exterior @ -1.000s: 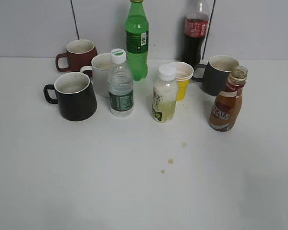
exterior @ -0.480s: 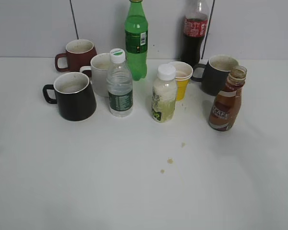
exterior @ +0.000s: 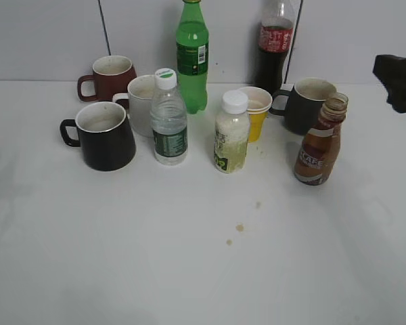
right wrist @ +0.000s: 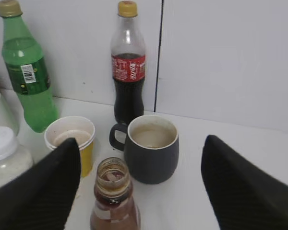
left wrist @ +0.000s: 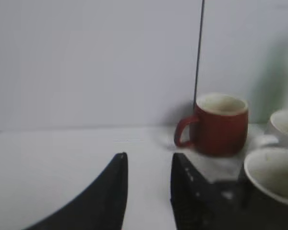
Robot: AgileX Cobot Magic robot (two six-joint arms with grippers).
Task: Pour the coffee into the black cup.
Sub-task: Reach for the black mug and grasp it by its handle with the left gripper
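White desk (exterior: pixel 189 271) carries the uncapped coffee bottle (exterior: pixel 319 145) at right, upright, well apart from the black cup (exterior: pixel 107 135) at left. Right fingers (right wrist: pixel 139 191) are spread wide and empty, framing the bottle; left fingers (left wrist: pixel 149 191) stand narrowly apart, empty. Approach step: next, lower and close around the bottle's body.

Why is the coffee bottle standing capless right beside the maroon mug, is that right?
Not quite. The coffee bottle is capless, but it stands beside the dark grey mug, as the right wrist view shows. The maroon mug is far across the table.
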